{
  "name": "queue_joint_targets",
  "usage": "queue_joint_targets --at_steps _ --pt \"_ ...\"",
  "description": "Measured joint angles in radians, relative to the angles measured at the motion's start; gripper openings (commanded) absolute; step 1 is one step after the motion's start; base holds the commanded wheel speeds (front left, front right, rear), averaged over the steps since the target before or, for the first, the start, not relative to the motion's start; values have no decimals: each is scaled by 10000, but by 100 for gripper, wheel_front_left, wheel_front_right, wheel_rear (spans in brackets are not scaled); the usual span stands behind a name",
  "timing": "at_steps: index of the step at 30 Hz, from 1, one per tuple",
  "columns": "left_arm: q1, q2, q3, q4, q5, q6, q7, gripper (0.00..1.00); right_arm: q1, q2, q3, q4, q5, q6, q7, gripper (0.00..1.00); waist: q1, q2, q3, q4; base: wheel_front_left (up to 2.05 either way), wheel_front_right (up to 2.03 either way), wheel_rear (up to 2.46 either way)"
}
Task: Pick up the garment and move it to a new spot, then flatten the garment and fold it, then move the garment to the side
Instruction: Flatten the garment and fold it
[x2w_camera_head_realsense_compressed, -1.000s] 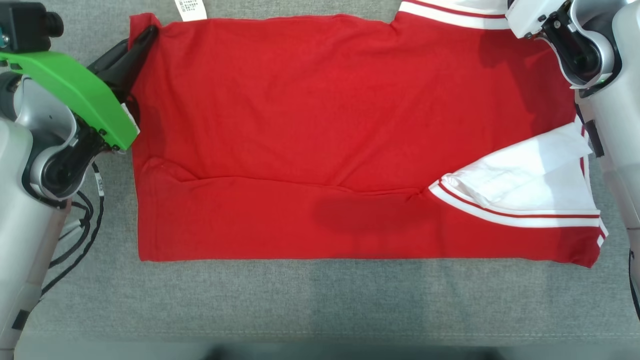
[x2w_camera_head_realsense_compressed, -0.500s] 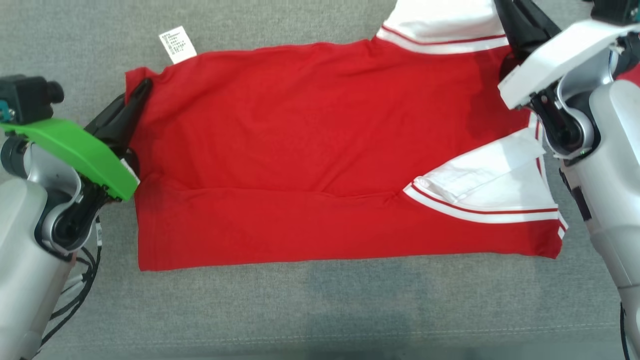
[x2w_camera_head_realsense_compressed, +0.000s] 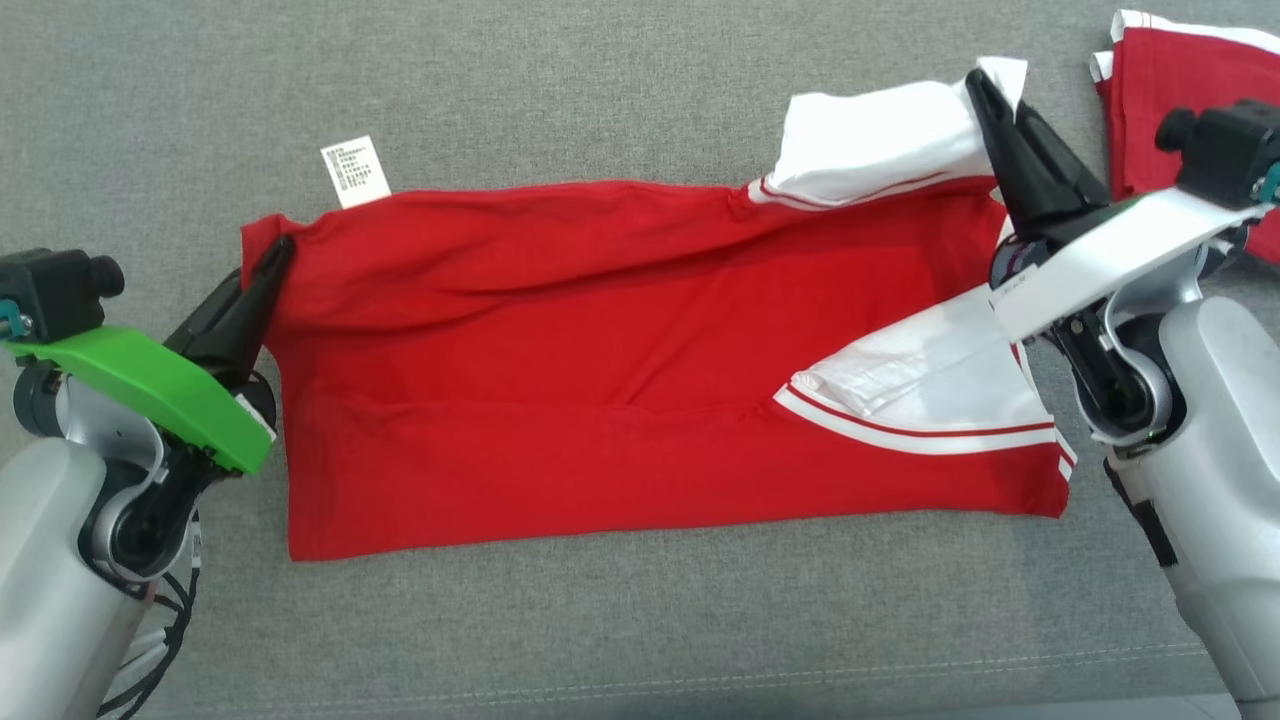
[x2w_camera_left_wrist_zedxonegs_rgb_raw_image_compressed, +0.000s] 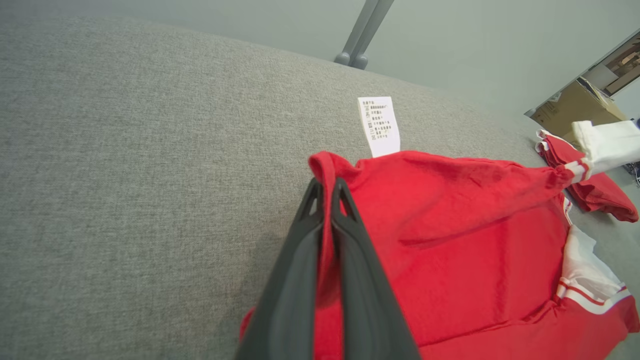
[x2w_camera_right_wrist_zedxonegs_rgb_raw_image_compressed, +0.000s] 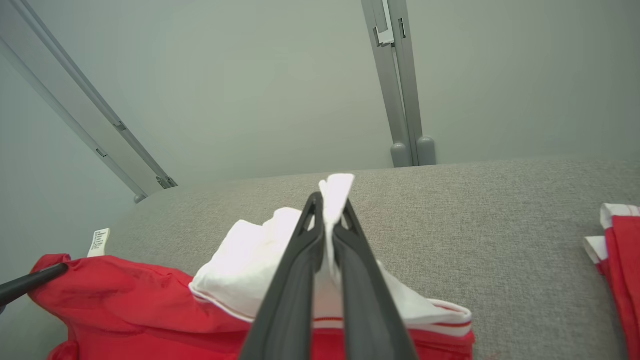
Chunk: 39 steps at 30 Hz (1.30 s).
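The red garment (x2w_camera_head_realsense_compressed: 640, 350) lies spread at the centre of the grey padding (x2w_camera_head_realsense_compressed: 600, 620), its 9 o'clock corner clamped in the left gripper (x2w_camera_head_realsense_compressed: 280, 250) and its 2 o'clock white sleeve (x2w_camera_head_realsense_compressed: 870, 130) clamped in the right gripper (x2w_camera_head_realsense_compressed: 978, 90), far edge lifted; the fold and the move to the side appear outstanding.

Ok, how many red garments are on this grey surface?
2. The red shirt lies spread across the middle, pinched by the left gripper and right gripper. A folded red garment sits far right, partly behind the right arm.
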Motion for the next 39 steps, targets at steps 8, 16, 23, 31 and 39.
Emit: queue_joint_targets --at_steps 8,16,23,31,39 --pt "634 265 -190 -146 -236 0 -418 0 1618 102 2 -915 167 -198 -219 0 0 0 -352 -148 0 0 0" --pt "1065 339 -456 -387 -399 0 -961 0 3052 263 102 -1622 263 -485 -343 0 0 0 -567 -268 0 0 0" --pt "1646 407 -759 -497 -460 0 -1329 0 4003 345 161 -2211 353 -662 -493 0 0 0 -710 -385 0 0 0" --pt "1940 665 -848 -481 -460 0 -1530 0 4731 127 341 -2545 307 -895 -493 0 0 0 -902 -482 0 0 0" --pt "2199 805 -1127 -502 -460 0 -1636 100 4996 -238 374 -2579 4 -1089 -385 100 0 0 -999 -495 0 0 0"
